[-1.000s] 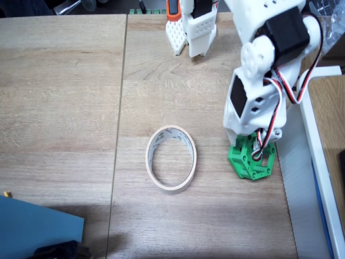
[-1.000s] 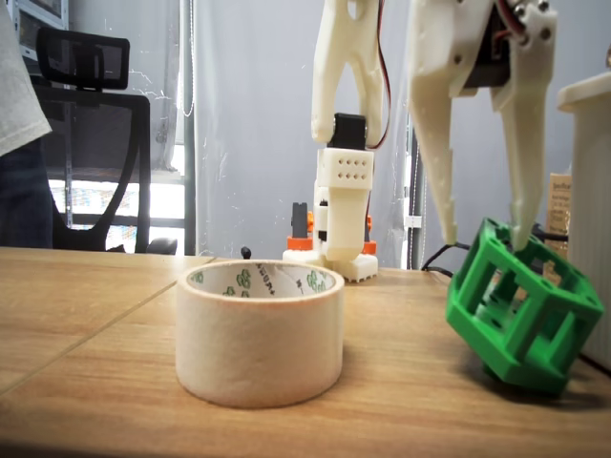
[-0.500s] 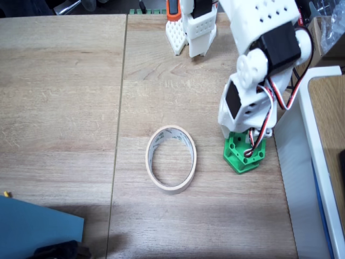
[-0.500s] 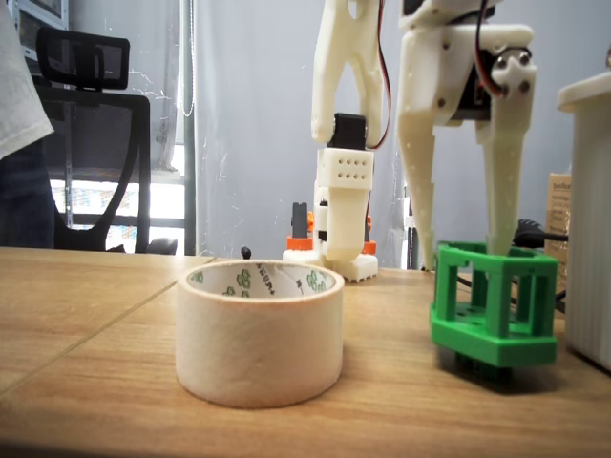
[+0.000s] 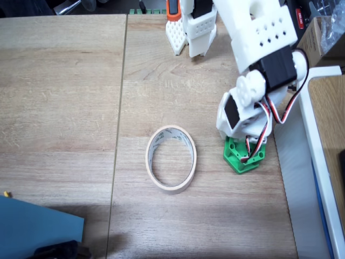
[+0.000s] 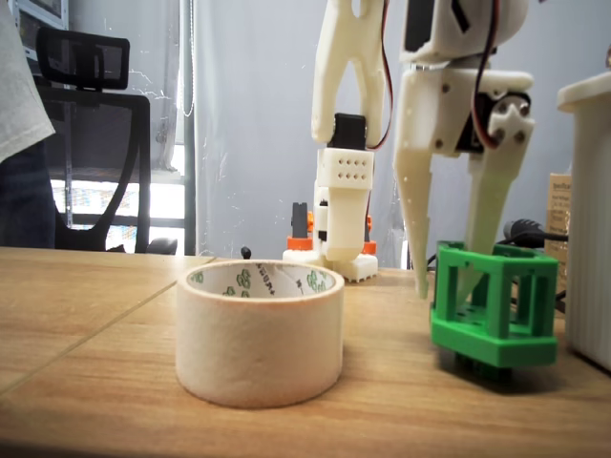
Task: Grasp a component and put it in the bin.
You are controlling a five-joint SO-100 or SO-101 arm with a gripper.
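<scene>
The green component stands flat on the wooden table, right of the bin, a beige tape roll. In the side fixed view the component sits a short gap to the right of the bin. My white gripper comes down from above onto the component's left side. One finger hangs just outside the left wall, and the other reaches down inside the lattice. The jaws are narrow but still open, with a sliver of space beside the outer finger. In the top-down fixed view the gripper covers much of the component.
The arm's base stands at the table's far edge. A large white-rimmed tray borders the right side, close to the component, seen as a white wall. A blue sheet lies at the near left. An office chair stands behind.
The component, tilted on an edge a second ago, now rests flat and slightly further left. The gripper has come lower and its fingers have drawn closer together around the left wall.
</scene>
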